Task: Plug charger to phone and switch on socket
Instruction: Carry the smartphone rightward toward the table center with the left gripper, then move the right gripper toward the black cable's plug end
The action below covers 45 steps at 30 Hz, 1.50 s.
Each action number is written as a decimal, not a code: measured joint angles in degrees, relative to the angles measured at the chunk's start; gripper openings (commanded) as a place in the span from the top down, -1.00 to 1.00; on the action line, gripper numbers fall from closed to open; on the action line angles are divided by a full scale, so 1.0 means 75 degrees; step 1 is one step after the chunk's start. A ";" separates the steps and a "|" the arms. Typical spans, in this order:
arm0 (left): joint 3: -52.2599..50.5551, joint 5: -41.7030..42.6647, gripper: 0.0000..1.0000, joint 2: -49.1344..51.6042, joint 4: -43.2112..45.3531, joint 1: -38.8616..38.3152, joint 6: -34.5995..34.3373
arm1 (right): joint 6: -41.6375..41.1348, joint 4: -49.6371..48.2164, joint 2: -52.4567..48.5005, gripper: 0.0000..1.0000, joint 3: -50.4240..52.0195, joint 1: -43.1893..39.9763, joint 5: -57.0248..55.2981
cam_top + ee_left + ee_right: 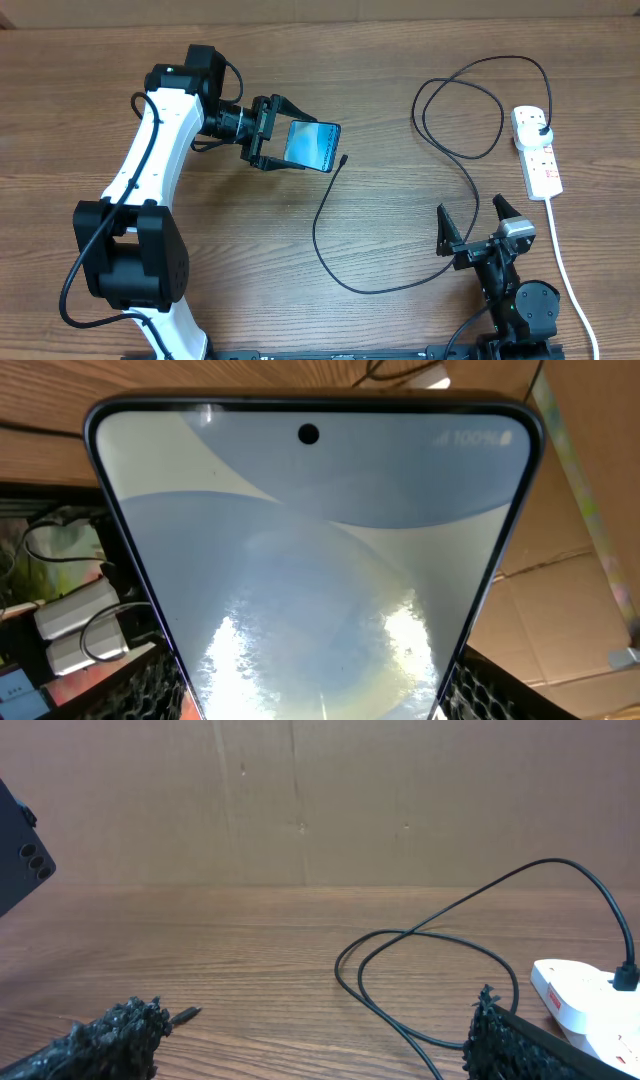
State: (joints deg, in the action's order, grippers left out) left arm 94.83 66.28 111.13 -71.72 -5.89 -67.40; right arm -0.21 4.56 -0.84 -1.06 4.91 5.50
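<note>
The phone (318,146) is pinched edge to edge by the left claw (298,142) in the upper middle of the overhead frame, tilted with its lit screen facing up. In the left wrist view the screen (320,560) fills nearly the whole frame, and the black textured pads (150,690) are seen against its two long edges at the bottom corners. In the right wrist view the dark back of the phone (20,845) is seen at the upper left, and it appears raised off the bench (400,40).

The charger (316,222) is laid in loose loops across the middle of the bench. Its connector tip (344,158) lies free on the wood just beside the lower right corner of the phone, and no contact with the phone is seen. Its black plug (541,130) is seated in the socket (540,165), which lies flat at the right edge of the overhead frame with its white cord (565,270) trailing toward the lower right. Whether the switches are on cannot be told.

The right claw (470,212) is spread wide and holds nothing, raised above the bench at the lower right and well apart from the phone. Through its own camera the connector tip (185,1014) is seen near the left finger (110,1030), and the socket (590,1000) at the right.
</note>
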 measured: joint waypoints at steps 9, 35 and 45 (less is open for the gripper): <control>0.0000 0.0023 -0.18 0.0000 0.0003 0.0000 -0.0006 | 0.0000 0.0006 0.0000 -0.99 0.0000 0.0003 -0.0003; 0.0000 -0.2218 -0.17 0.0079 -0.0224 0.0102 -0.0076 | -0.0003 0.0000 0.0000 -1.00 0.0000 0.0003 0.0000; -0.0015 -0.1679 -0.18 0.0737 -0.0720 0.0102 0.0781 | -0.1361 -0.0009 -0.0003 -1.00 0.0000 0.0003 0.0297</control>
State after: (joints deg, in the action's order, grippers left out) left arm 94.72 53.69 116.66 -77.12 -5.13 -61.54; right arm -10.41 4.49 -0.86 -1.06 4.93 7.73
